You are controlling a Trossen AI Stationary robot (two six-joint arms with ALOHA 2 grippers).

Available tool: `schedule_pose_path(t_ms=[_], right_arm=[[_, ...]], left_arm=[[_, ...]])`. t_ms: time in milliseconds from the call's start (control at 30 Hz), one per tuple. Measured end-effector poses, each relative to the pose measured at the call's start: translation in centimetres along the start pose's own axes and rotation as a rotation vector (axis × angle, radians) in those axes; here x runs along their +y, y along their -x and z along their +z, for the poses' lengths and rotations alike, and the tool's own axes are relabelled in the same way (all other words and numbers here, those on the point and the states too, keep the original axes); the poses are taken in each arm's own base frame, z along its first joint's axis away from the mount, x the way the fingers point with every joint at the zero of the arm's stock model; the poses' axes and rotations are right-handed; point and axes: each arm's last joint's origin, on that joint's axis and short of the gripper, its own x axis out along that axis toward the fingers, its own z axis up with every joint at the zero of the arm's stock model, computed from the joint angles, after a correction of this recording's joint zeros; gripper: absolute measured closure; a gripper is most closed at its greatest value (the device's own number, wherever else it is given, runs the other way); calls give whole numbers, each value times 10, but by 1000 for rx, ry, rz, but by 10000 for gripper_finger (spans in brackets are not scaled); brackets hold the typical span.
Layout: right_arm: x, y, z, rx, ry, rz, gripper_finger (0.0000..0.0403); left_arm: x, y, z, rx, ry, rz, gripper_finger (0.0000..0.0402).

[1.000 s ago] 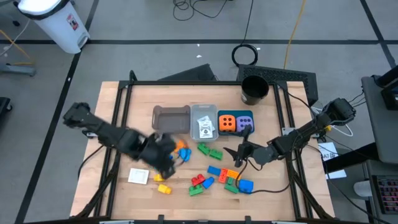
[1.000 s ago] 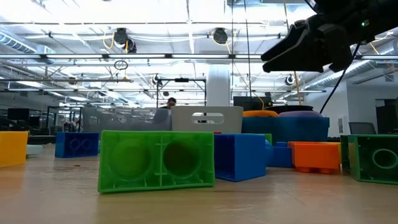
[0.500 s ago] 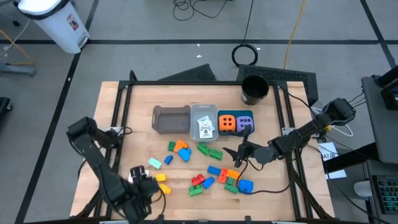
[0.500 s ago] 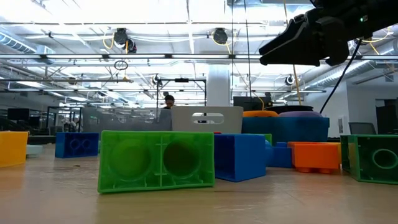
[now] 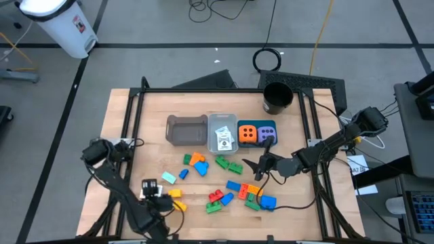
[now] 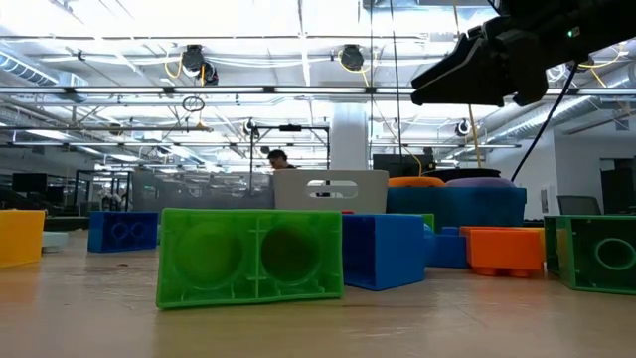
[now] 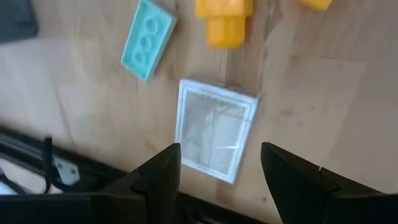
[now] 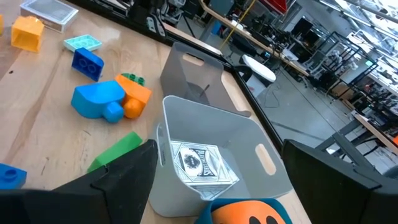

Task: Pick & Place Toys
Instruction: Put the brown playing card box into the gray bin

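Toys scattered on a wooden table, both grippers empty.

From above, the left gripper [image 5: 152, 196] hovered by the table's front-left corner over a white card [image 5: 150, 184]; the right gripper [image 5: 260, 167] hung spread wide above the bricks near the dotted cubes [image 5: 248, 134]. At table level, a glossy green brick [image 6: 249, 256] showed two round sockets. The left wrist view saw parted fingers [image 7: 159, 173] flanking the clear-wrapped card [image 7: 214, 129]. The right wrist view showed a printed card [image 8: 198, 162] in the clear bin [image 8: 217, 158].
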Motion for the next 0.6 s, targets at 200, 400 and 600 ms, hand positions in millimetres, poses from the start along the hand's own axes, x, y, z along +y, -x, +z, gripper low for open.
schedule_pose_path(t_ms=[200, 400, 600], right_arm=[[0, 0, 0, 0, -1, 1, 71], [0, 0, 0, 2, 0, 2, 71], [0, 0, -1, 4, -21, 3, 71]], left_arm=[[3, -1, 15, -53, 27, -40, 174], [20, -3, 21, 11, 195, 46, 167], [26, -4, 27, 22, 246, 58, 109]])
